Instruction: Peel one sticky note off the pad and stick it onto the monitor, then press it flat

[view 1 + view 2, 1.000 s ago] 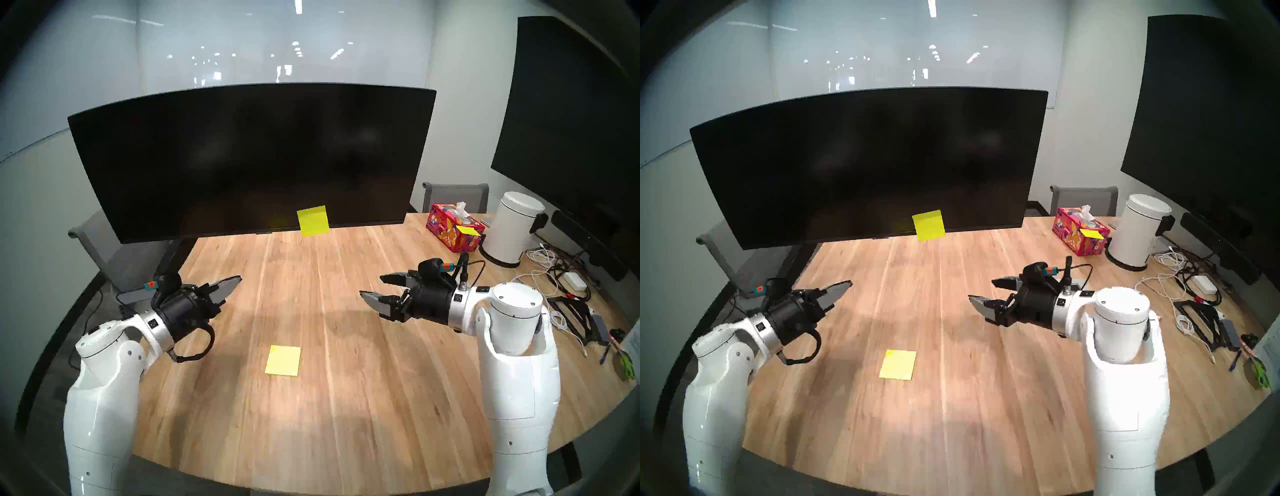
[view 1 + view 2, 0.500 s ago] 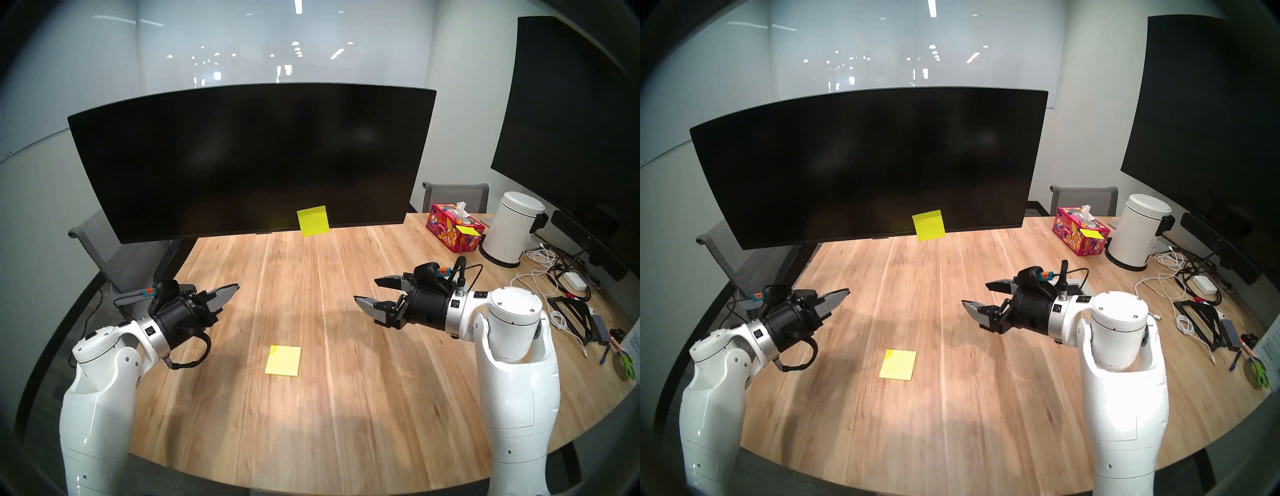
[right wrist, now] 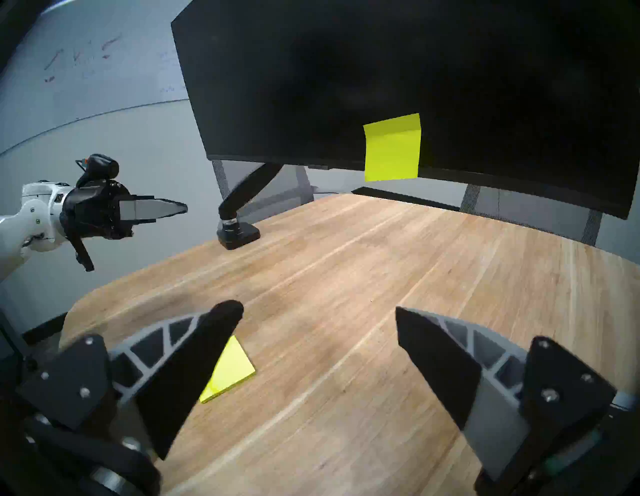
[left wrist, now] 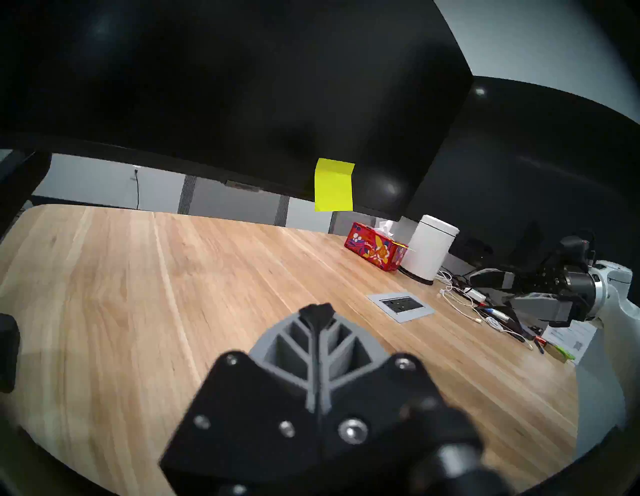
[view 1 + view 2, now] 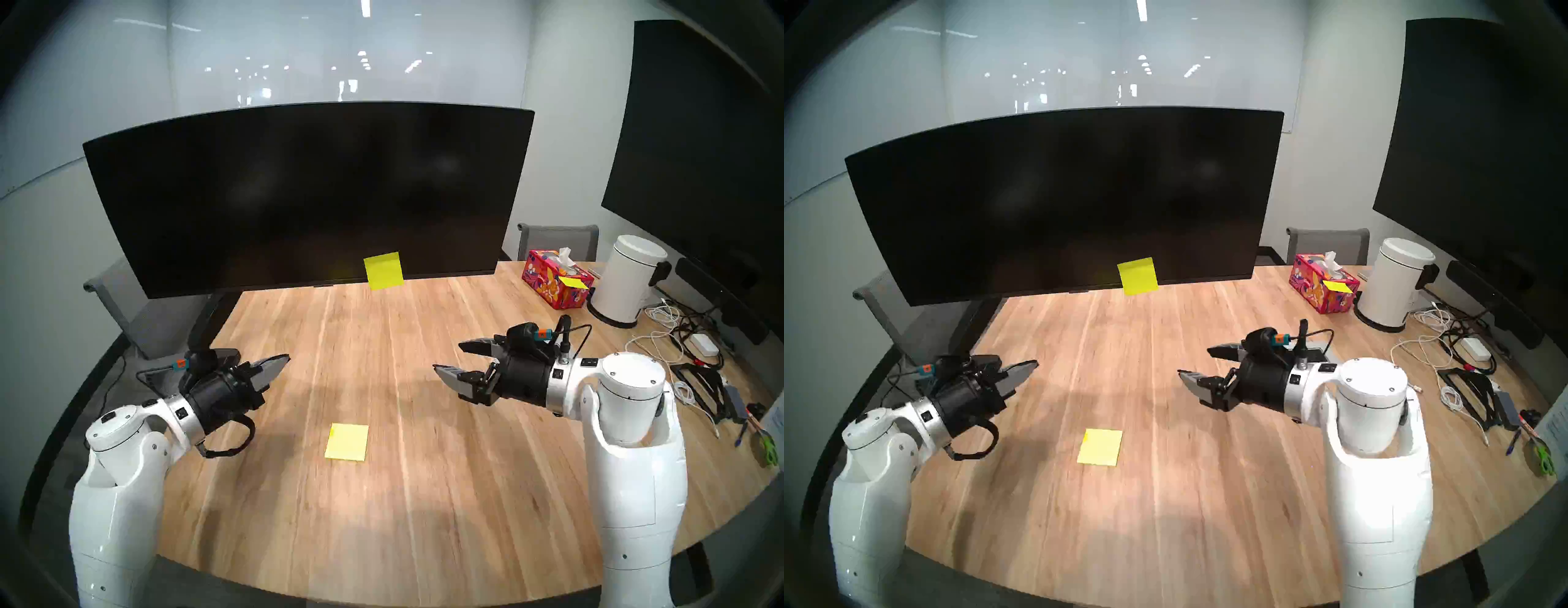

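Head stereo left shows the sticky note [image 5: 383, 270] already on the monitor [image 5: 305, 195], low on the screen and right of its middle, with its bottom edge hanging past the lower bezel. My left wrist view shows only the top strip lying against the glass; the rest of the sheet stands slightly off it, so I judge the pressing step unfinished.

The pad [image 5: 347, 442] lies flat on the desk [image 5: 445, 488], close to my body and between my two arms, touched by neither.

My left pincer [image 5: 283, 361] is closed tight with nothing in it, pointing level toward the middle of the desk. My right pincer [image 5: 447, 357] stands wide and empty, tipped slightly down and pointing inward.

The note lies ahead of and above both pincers, well apart from each. It sits somewhat nearer my right arm's side, and the right wrist camera sees it almost straight ahead, up and a little right. I judge the right arm better placed to reach forward and flatten the loose lower part.
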You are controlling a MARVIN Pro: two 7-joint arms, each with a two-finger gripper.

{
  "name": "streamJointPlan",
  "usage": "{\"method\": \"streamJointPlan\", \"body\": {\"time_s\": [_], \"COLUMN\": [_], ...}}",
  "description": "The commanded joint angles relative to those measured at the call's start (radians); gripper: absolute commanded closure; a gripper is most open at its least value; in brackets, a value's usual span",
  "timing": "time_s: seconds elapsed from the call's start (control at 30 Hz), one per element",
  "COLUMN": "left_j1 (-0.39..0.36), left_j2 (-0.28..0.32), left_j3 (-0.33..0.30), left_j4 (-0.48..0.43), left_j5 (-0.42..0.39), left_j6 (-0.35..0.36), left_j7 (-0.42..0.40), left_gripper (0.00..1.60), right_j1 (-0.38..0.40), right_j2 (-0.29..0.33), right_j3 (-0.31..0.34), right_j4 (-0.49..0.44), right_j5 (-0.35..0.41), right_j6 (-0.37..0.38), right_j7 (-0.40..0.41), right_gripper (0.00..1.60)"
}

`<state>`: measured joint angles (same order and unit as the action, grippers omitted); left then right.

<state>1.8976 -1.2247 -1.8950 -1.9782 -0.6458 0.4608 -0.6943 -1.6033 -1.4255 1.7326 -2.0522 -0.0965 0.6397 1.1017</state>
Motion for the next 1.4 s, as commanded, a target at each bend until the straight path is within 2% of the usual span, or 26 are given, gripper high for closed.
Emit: {"method": "streamJointPlan", "body": {"time_s": [0.0, 1.37], "left_j1": [-0.003, -0.006], "left_j2": [-0.003, -0.003], "left_j3": [-0.001, -0.002], "left_j4": [-0.033, -0.032], "left_j5": [-0.006, -0.002], "left_j6": [-0.005, 0.0], "left_j7": [-0.006, -0.013], "left_gripper": [1.6, 1.6], "right_j1": [-0.003, -0.004], "right_j2": [-0.011, -0.014], "right_j3": [0.008, 0.01], "right_j4": [-0.021, -0.021], "right_j5": [0.004, 0.004], "right_j6": [-0.005, -0.005], "right_j7": [-0.009, -0.007], "right_gripper": [0.0, 0.0]}}
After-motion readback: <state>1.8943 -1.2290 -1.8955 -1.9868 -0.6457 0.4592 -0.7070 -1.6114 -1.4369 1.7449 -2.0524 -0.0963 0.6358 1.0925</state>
